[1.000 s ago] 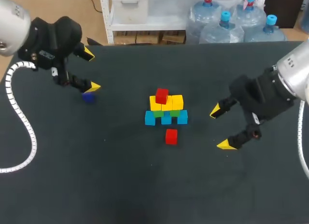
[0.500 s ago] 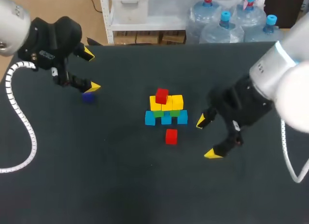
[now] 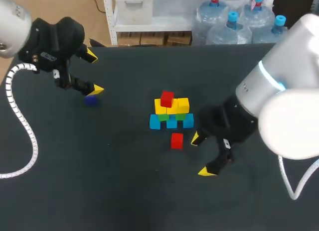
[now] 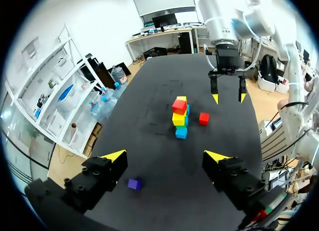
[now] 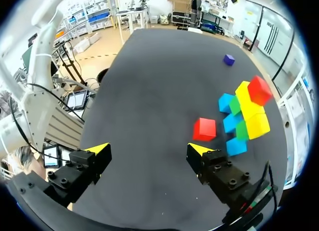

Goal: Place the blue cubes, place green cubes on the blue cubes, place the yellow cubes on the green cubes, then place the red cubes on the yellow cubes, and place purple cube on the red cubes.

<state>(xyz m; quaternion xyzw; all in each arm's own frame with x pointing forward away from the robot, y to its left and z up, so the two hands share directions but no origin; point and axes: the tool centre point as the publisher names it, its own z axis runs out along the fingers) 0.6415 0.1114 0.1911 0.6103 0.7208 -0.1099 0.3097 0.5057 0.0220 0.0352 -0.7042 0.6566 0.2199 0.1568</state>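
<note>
A stepped stack (image 3: 171, 114) stands mid-table: three blue cubes at the bottom, two green, then yellow cubes, with one red cube (image 3: 167, 98) on top. Just in front of it a loose red cube (image 3: 176, 140) lies on the table. My right gripper (image 3: 200, 155) hangs open right of that cube; in the right wrist view the cube (image 5: 205, 129) lies just ahead of one fingertip of this gripper (image 5: 148, 149). A purple cube (image 3: 90, 100) lies at the far left, beside my open left gripper (image 3: 93, 72); in the left wrist view it (image 4: 133, 183) sits below that gripper (image 4: 165, 156).
The dark table (image 3: 99, 181) has open room in front and on both sides of the stack. A coiled white cable (image 3: 22, 126) from my left arm hangs over the left part of the table.
My right arm has swung left and toward the front, bringing its open gripper close to the loose red cube. The left arm and all cubes have stayed put.
</note>
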